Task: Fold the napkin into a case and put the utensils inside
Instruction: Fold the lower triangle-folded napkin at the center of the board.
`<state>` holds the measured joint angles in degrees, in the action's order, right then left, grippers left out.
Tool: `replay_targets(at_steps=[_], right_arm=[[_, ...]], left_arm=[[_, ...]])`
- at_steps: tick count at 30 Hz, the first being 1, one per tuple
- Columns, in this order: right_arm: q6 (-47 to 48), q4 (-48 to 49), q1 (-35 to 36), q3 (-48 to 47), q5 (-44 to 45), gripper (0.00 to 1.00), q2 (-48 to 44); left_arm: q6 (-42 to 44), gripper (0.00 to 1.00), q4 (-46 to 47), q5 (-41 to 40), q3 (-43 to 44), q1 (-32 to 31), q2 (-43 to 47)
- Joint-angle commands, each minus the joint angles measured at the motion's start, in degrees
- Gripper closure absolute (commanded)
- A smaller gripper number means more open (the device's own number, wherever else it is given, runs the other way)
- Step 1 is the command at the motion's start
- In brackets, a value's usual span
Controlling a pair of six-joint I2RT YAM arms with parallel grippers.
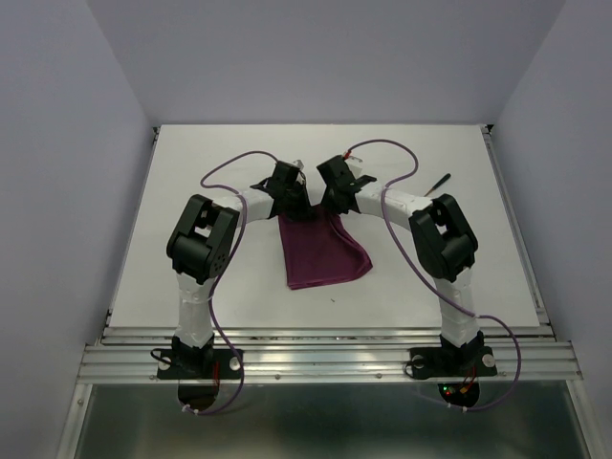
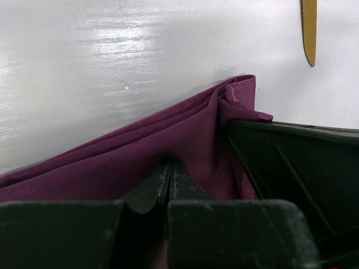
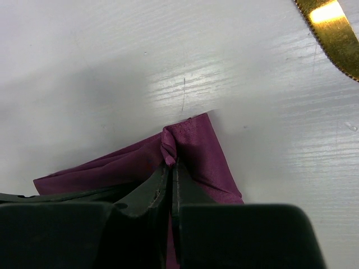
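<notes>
The magenta-purple napkin (image 1: 323, 251) lies in the middle of the table, folded over, with its far edge lifted. My left gripper (image 1: 290, 206) is shut on the middle part of that edge, and the cloth (image 2: 140, 151) bunches at its tips (image 2: 170, 165). My right gripper (image 1: 335, 203) is shut on the far right corner, and the cloth (image 3: 196, 148) is pinched at its tips (image 3: 173, 168). A gold serrated knife blade lies beyond the cloth in the left wrist view (image 2: 308, 31) and in the right wrist view (image 3: 335, 31). A black-handled utensil (image 1: 437, 182) lies far right.
The white table (image 1: 191, 172) has a metal rail along its near edge (image 1: 325, 359). Purple cables loop from both arms over the far part of the table. Grey walls close in the sides and the back.
</notes>
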<state>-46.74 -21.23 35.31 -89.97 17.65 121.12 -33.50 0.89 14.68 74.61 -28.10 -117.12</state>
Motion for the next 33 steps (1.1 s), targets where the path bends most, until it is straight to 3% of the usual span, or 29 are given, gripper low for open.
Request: replay_targets(at_steps=[1,33], right_arm=[[-0.9,1.6,0.4,-2.0,1.1,0.99,-3.3],[-2.0,-0.2,2.0,-7.1,2.4,0.99,4.6]], left_arm=[[1.7,1.00,-6.3,-2.5,-2.8,0.0,-2.1],[1.9,1.00,-6.2,-2.3,-3.2,0.1,-1.8]])
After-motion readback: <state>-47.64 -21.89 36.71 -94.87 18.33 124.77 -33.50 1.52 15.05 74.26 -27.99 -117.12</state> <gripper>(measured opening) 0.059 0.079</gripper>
